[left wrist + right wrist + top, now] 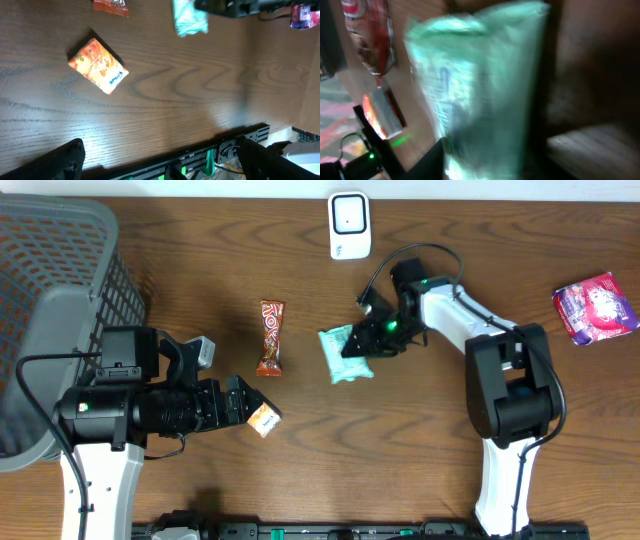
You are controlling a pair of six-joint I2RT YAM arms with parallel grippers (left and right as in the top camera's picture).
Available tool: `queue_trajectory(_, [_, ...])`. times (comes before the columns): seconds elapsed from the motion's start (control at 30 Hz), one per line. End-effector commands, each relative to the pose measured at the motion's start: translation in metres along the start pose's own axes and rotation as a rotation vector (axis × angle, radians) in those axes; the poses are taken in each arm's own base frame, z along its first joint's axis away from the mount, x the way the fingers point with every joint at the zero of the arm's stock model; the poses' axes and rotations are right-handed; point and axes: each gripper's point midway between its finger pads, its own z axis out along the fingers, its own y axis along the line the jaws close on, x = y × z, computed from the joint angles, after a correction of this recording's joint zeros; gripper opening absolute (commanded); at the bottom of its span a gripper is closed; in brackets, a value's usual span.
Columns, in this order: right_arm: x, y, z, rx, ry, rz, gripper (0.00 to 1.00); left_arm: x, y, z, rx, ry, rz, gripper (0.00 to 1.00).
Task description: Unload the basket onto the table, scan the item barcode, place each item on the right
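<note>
The mint-green packet (480, 90) fills most of the right wrist view, blurred, with its long side running up and down the frame. Dark shapes border it at the right and at the lower left. In the overhead view it lies flat near the middle of the surface (450, 240), slightly right of centre.

The right fingers (372, 340) sit at the right-hand side of this packet, overlapping its edge. The packet lies between them, but it is not possible to tell whether they have closed on it.

The left fingers (238, 402) are spread wide apart with nothing between them. They point toward the middle of the surface, low over the wood. The orange box (264, 420) lies tilted just beside their tips; the left wrist view shows it apart from them, flat on the wood.

The scanner (349, 225), a white unit, stands at the middle of the edge opposite the arm bases, well apart from the mint-green packet.

The red-brown snack bar (271, 337) lies lengthwise just left of the mint-green packet, not touching it.

The pink packet (597, 307) lies near the right edge.

The grey basket (60, 250) occupies the far left corner.
</note>
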Motion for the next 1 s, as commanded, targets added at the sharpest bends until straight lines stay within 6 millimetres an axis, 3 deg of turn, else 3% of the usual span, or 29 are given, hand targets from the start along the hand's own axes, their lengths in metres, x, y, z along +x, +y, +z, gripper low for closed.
queue_trajectory(0.0, [0.012,-0.003,0.017,0.003,0.036,0.079,0.1,0.001,0.002,0.001,-0.009,0.004,0.011,0.98])
queue_trajectory(0.03, [0.009,-0.002,0.018,0.003,0.027,0.089,0.01,0.001,0.002,0.001,-0.009,0.004,0.01,0.98])
queue_trajectory(0.3, [-0.019,0.012,0.004,0.0,-0.05,0.114,0.01,0.001,0.002,0.001,-0.009,0.004,0.011,0.98])
queue_trajectory(0.6, [-0.104,0.059,-0.066,-0.032,-0.323,0.105,0.01,0.001,0.002,0.001,-0.009,0.004,0.01,0.98])
queue_trajectory(0.73, [-0.138,0.056,-0.088,-0.017,-0.474,0.148,0.01,0.001,0.002,0.001,-0.009,0.004,0.01,0.98])
queue_trajectory(0.87, [-0.186,0.061,-0.13,-0.101,-0.702,0.206,0.01,0.001,0.002,0.001,-0.009,0.004,0.01,0.98])
queue_trajectory(0.97, [-0.206,0.063,-0.15,-0.123,-0.818,0.224,0.01,0.001,0.002,0.001,-0.009,0.004,0.01,0.98])
